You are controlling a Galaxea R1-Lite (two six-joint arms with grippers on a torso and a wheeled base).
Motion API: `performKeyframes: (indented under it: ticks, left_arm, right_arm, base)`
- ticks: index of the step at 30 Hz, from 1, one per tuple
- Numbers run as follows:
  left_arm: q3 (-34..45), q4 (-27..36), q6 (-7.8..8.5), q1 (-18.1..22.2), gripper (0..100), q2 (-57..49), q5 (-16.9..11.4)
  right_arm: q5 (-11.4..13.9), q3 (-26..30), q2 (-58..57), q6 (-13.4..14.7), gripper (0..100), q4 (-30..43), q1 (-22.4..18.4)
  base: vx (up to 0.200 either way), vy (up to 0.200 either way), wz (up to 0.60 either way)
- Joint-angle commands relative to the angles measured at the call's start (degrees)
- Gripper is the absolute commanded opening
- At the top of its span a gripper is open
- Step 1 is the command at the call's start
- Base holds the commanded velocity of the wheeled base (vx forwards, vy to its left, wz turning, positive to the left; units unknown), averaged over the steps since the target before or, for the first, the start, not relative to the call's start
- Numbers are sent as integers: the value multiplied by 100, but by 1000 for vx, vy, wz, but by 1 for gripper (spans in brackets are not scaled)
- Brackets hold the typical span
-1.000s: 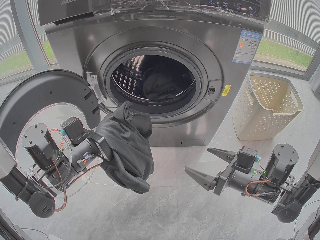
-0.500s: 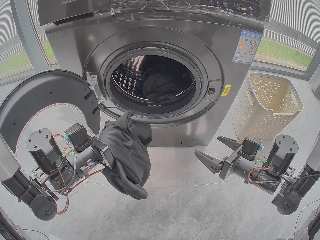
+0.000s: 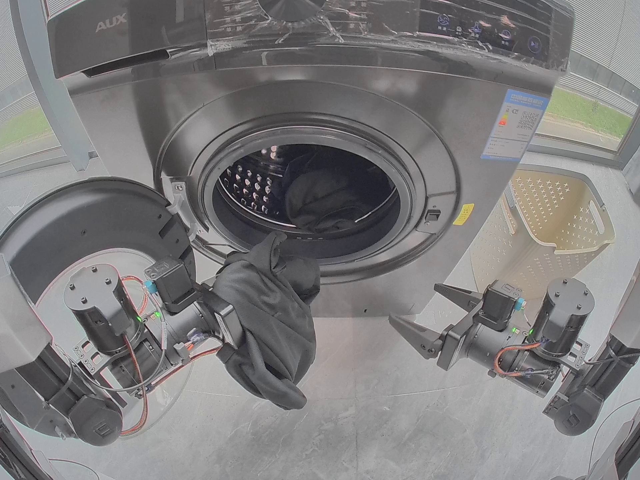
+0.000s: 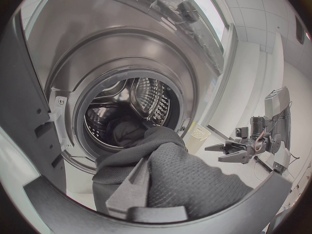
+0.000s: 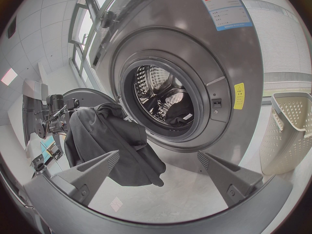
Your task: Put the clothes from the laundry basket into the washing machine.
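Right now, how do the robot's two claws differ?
The left gripper is shut on a dark garment; the right gripper is open and empty. The left gripper is beside the open door of the washing machine; the right gripper is nearer the laundry basket. Both point toward the machine.

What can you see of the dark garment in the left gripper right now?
The dark garment is black fabric with a fine mesh-like weave. It is bunched and draped over the left gripper, which is shut on it. It hangs free in the air, one loose fold dangling lowest, in front of and just below the washing machine opening. In the head view its upper peak overlaps the opening's lower rim; contact there cannot be judged. None of it is inside the machine yet.
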Motion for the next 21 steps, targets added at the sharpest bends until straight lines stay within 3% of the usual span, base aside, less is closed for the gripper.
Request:
performKeyframes:
  ticks: [1,5,21]
  left_arm:
    - [-3,-1,0,-70,0,65,3]
    - [15,-1,0,-202,0,100,12]
    - [-12,-10,9,-237,0,302,20]
  right_arm:
    - [6,50,26,-1,100,-3,79]
    - [6,77,26,-1,100,-3,132]
    - [6,209,105,-1,100,-3,343]
  base:
    - [200,0,0]
    - [200,0,0]
    - [0,0,0]
